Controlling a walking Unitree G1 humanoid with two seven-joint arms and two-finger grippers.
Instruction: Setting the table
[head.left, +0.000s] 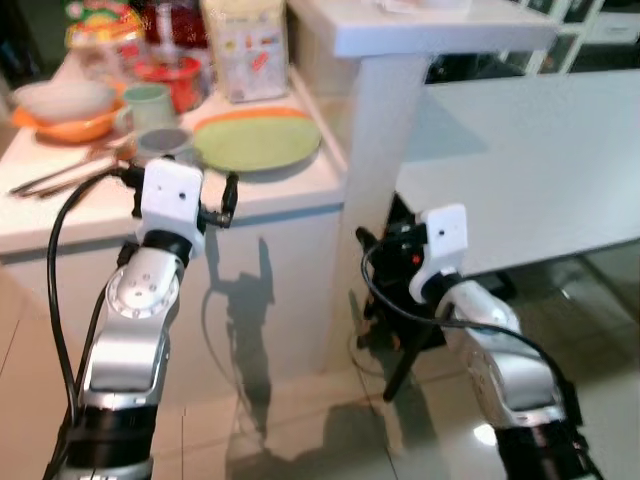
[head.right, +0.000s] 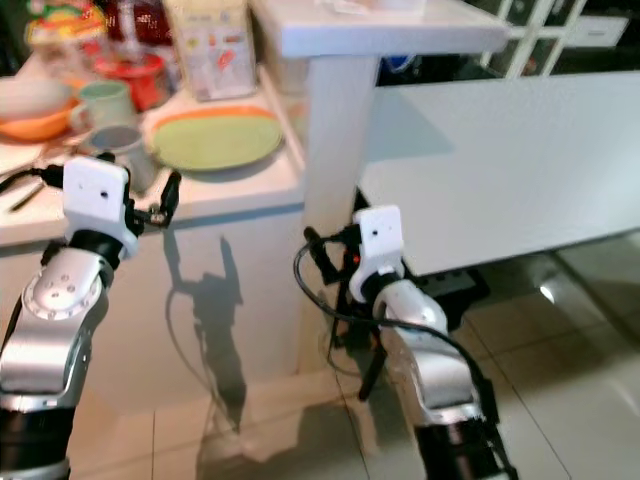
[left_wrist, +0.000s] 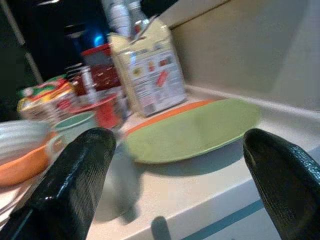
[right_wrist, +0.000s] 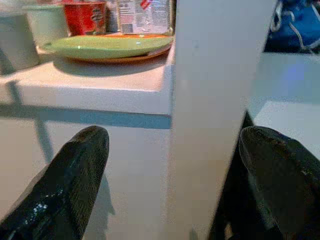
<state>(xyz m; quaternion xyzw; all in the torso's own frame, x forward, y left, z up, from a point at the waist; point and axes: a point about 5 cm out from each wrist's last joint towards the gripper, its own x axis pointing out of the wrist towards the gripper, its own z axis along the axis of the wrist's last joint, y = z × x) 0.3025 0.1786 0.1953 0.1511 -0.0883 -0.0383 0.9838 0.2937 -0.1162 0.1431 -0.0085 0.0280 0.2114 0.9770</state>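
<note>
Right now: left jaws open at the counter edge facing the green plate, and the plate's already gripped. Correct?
Not quite. The left gripper is open and faces the green plate at the counter edge, but holds nothing. The left wrist view shows the plate lying flat beyond the jaws, untouched.

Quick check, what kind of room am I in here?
Most likely a home kitchen or dining corner: a white counter holds a green plate, a mug, bowls and food packets.

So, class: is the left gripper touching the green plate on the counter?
Apart. The left wrist view shows the left gripper open, bare counter lying between its fingers and the green plate.
</note>
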